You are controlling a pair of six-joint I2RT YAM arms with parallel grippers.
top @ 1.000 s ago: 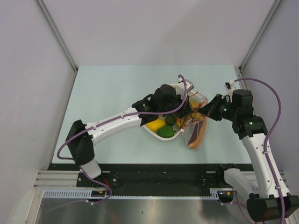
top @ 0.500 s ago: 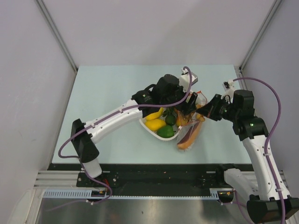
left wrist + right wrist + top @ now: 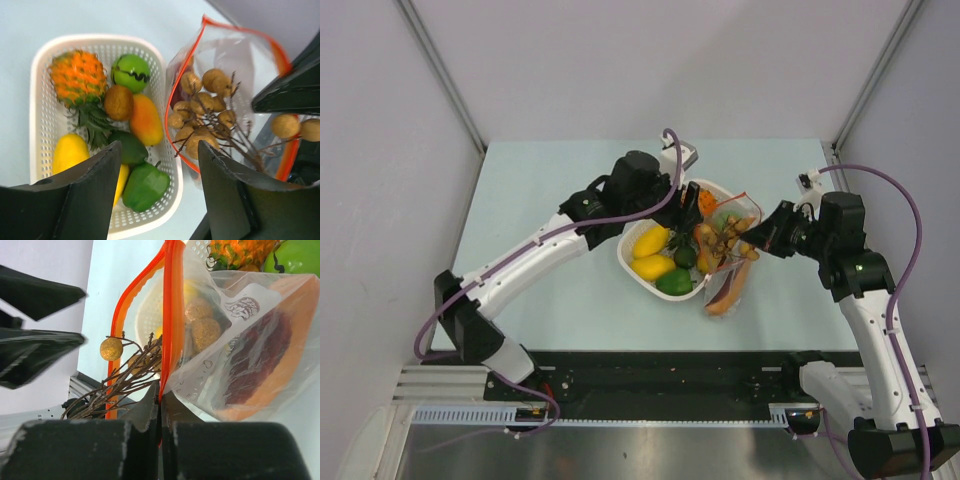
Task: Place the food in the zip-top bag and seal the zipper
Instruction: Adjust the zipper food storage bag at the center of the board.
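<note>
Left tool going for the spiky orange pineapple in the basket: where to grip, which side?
Probably straight down from above, pinching the pineapple across its orange body, not the thin green leaves. It lies on its side in a corner of the white basket, with the green ball close beside it, so sideways approaches look blocked. The left tool is open.

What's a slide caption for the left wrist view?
Open left gripper hovers over the white basket of toy fruit; beside it, a brown berry cluster pokes from the zip-top bag.
</note>
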